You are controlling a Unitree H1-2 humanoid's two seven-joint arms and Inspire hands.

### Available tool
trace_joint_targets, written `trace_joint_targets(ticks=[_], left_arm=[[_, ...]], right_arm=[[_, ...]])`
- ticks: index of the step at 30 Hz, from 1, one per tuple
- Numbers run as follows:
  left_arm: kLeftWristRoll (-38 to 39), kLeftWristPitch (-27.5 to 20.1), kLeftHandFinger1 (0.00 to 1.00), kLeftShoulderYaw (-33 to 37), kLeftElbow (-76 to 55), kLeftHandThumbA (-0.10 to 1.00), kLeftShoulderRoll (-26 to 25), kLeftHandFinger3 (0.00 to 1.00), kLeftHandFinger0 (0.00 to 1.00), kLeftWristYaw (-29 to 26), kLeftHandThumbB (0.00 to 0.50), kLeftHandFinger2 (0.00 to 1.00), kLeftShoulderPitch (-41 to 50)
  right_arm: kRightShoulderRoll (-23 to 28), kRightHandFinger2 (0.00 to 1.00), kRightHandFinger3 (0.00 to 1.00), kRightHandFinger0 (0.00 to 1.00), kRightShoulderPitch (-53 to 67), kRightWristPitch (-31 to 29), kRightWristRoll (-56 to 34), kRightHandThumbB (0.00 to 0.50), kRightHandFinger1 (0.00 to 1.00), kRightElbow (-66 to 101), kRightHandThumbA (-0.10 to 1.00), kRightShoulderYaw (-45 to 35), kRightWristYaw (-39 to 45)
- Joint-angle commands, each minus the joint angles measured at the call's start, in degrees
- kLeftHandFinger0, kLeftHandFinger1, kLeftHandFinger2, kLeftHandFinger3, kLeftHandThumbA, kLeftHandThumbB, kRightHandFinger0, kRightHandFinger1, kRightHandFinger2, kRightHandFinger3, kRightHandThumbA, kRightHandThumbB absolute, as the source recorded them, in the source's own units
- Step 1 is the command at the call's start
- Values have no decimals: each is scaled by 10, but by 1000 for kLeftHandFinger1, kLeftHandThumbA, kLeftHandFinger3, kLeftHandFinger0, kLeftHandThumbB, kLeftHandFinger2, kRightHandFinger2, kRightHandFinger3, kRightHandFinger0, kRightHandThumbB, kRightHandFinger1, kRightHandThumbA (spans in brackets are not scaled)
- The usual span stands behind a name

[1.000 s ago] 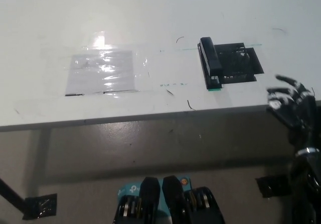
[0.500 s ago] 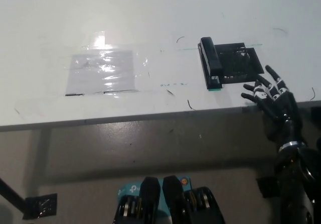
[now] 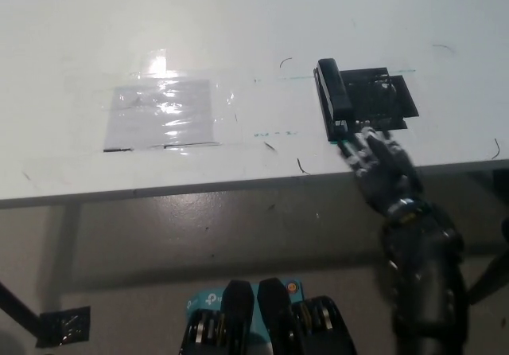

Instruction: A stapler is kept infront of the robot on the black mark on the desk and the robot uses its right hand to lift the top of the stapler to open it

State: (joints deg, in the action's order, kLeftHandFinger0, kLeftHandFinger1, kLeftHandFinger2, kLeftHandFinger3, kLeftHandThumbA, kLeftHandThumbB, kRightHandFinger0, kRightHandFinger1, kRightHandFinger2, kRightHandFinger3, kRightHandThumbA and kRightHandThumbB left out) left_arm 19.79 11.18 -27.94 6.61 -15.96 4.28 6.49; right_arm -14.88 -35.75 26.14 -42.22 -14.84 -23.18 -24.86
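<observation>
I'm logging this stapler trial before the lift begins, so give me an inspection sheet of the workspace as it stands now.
Surface: white desk, lightly scuffed, with a black square mark.
Job's things: black oblong stapler lies closed along the black mark's left edge.
Clutter: clear shiny plastic sheet taped flat at the desk's left.
Hands: black right hand open, fingers spread, fingertips reaching the stapler's near end, nothing held. Left hand not in view.
Cables: nothing seen.
Surroundings: grey floor below the desk edge, black tape patch at lower left.
</observation>
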Motion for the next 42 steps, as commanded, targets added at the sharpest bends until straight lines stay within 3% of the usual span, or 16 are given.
trace_joint_targets(ticks=[1,3,7,11,15,19,22,23,24,29,31,32,35,39,41,42], left_arm=[[10,-1,611,-2,-19,282,-11,940,581,1,112,774,0],[13,5,594,-3,-22,277,-10,927,565,0,119,762,-2],[10,-2,610,-2,-16,306,-14,918,608,3,134,756,-5],[6,-7,626,1,-15,334,-16,909,649,7,144,754,-2],[8,-3,610,-1,-19,325,-14,877,597,4,154,737,0],[10,-1,630,-2,-21,305,-11,891,619,3,131,755,2],[11,-4,642,-1,-18,318,-10,892,652,6,148,761,5],[10,-5,618,-1,-18,319,-8,881,621,5,147,736,7],[11,-6,618,-1,-16,321,-8,881,628,6,150,735,8],[11,-5,626,-3,-22,292,-6,915,615,5,113,744,15],[15,-5,638,-2,-21,292,-7,953,627,10,97,805,18],[16,-5,647,-3,-22,290,-7,958,637,10,94,817,19],[11,-6,639,-2,-26,288,-6,943,636,5,91,800,23],[17,-6,645,-3,-24,292,-6,956,648,8,101,792,25],[20,-4,638,-3,-24,281,-4,963,629,8,93,791,25],[20,-4,636,-2,-25,285,-5,977,630,10,94,798,26]], right_arm=[[-30,896,1000,591,-60,8,-51,0,710,-21,576,-29,-40],[-38,857,1000,594,-76,7,-45,0,697,-35,562,-41,-51],[-45,877,1000,638,-84,-4,-31,0,747,-49,577,-46,-51],[-48,816,996,555,-84,-11,-25,0,673,-55,579,-50,-59],[-46,798,1000,569,-86,-7,-30,0,648,-52,583,-55,-64],[-40,836,1000,580,-88,-5,-35,0,686,-44,575,-53,-56],[-36,860,1000,578,-100,-10,-35,0,690,-39,550,-52,-53],[-37,860,1000,575,-100,-11,-33,0,696,-32,536,-50,-50],[-38,906,1000,618,-101,-9,-43,0,738,-26,513,-51,-43],[-46,865,1000,619,-109,3,-41,0,726,-2,422,-47,-63],[-50,845,1000,621,-113,5,-42,0,721,9,406,-47,-69],[-51,801,995,602,-116,6,-44,0,668,13,403,-46,-73],[-52,765,956,551,-130,8,-41,0,608,27,392,-35,-78],[-49,752,927,570,-153,8,-38,0,615,44,382,-28,-85],[-43,702,888,521,-169,7,-33,0,577,40,346,-26,-86],[-40,734,920,544,-180,6,-32,0,605,35,338,-25,-84]])
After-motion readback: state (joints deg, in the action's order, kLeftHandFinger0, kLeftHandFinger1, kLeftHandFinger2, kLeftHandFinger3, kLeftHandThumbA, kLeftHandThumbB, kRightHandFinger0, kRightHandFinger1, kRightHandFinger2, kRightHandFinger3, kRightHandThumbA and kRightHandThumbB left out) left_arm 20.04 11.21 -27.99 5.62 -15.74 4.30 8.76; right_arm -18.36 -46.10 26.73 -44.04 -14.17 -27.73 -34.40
